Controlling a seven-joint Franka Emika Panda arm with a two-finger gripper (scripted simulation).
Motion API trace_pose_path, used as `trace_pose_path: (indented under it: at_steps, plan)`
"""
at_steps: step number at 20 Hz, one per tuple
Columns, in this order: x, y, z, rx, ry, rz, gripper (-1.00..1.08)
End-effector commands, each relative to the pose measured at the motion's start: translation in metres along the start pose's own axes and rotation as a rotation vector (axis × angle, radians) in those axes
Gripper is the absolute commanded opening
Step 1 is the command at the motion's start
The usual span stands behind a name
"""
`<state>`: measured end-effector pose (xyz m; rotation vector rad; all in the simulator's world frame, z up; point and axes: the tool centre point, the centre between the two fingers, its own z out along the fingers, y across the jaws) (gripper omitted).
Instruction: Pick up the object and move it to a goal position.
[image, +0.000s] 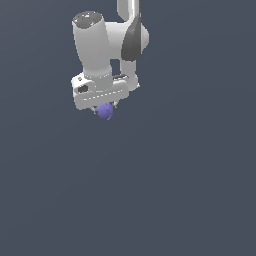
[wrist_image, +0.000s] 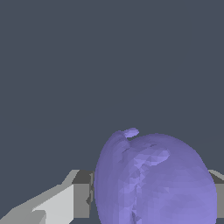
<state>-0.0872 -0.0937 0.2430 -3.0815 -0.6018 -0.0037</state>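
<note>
The object (image: 105, 111) is a small purple-blue lumpy blob hanging just under the white hand of the arm in the exterior view. My gripper (image: 104, 108) is shut on it, with only the finger tips showing either side of the blob. In the wrist view the object (wrist_image: 153, 179) fills much of the picture, rounded with a small bump on its crown, and a grey finger (wrist_image: 81, 194) presses against one side while the other finger (wrist_image: 218, 192) shows at the frame's edge.
The white arm (image: 92, 45) rises from the hand toward the exterior view's top. Around it there is only a plain dark grey-blue backdrop.
</note>
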Motion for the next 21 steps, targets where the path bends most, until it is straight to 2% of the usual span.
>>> trace_pose_path:
  at_steps: [1,11,21]
  plan:
    - [-0.011,0.012,-0.023,0.001,0.0,-0.001,-1.0]
    - [-0.036,0.05,-0.087,0.0,-0.002,0.0,-1.0]
    - [-0.039,0.058,-0.099,-0.001,-0.003,0.0,-1.0]
